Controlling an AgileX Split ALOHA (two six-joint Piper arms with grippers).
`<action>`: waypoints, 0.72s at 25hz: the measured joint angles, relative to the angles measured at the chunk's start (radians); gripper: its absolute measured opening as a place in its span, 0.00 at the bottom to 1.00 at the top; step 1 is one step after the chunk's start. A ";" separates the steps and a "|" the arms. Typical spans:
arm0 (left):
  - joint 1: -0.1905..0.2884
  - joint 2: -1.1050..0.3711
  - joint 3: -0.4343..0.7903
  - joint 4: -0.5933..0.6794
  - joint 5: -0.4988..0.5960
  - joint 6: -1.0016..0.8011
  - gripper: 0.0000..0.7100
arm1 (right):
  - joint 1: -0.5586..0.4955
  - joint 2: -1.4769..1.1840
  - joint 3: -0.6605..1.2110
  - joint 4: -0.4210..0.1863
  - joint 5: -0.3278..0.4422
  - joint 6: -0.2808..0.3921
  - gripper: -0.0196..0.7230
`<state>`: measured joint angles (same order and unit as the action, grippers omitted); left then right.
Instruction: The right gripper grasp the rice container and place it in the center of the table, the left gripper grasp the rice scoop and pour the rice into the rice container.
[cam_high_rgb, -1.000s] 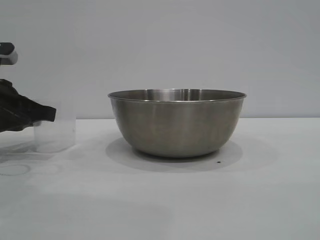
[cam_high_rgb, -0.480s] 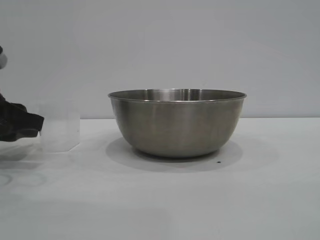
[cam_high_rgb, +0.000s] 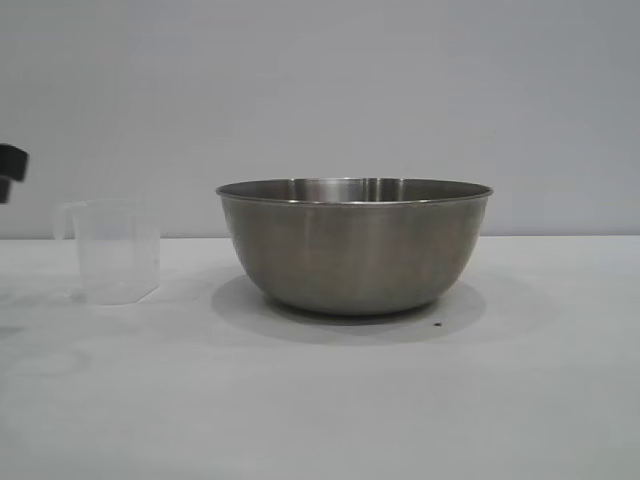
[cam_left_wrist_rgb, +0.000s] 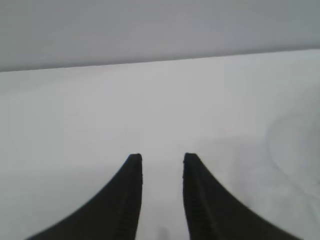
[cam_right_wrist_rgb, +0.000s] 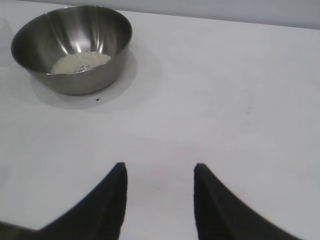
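Since a second ago your left gripper (cam_left_wrist_rgb: 160, 159) has let go of the rice scoop (cam_high_rgb: 116, 250) and drawn back toward the left edge of the exterior view, where only a dark corner of that arm remains; its fingers stand a little apart with nothing between them. You now have the scoop standing upright and alone on the table (cam_high_rgb: 320, 400), left of the rice container (cam_high_rgb: 355, 245) and clear of it, its loop handle turned away from the bowl. Your right gripper (cam_right_wrist_rgb: 159, 170) hangs spread and empty, well back from the container, pointing toward it across bare tabletop. The rice (cam_right_wrist_rgb: 81, 61) lies as a small pale heap on the bowl's floor, so the pour looks done and little remains but parking both arms. You are working on a flat, matte white surface with a plain pale wall behind and a tiny dark speck beside the bowl's base.
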<state>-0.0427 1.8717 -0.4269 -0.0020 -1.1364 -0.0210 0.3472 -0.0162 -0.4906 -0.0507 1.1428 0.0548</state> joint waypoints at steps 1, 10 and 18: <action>0.024 -0.022 0.002 0.022 0.000 0.000 0.27 | 0.000 0.000 0.000 0.000 0.000 0.000 0.45; 0.068 -0.330 0.004 0.129 0.045 0.069 0.34 | 0.000 0.000 0.000 0.000 0.000 0.000 0.45; 0.068 -0.704 0.016 0.136 0.417 0.076 0.34 | 0.000 0.000 0.000 0.000 0.000 0.000 0.45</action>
<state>0.0249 1.1680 -0.4109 0.1337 -0.7193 0.0545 0.3472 -0.0162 -0.4906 -0.0507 1.1428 0.0548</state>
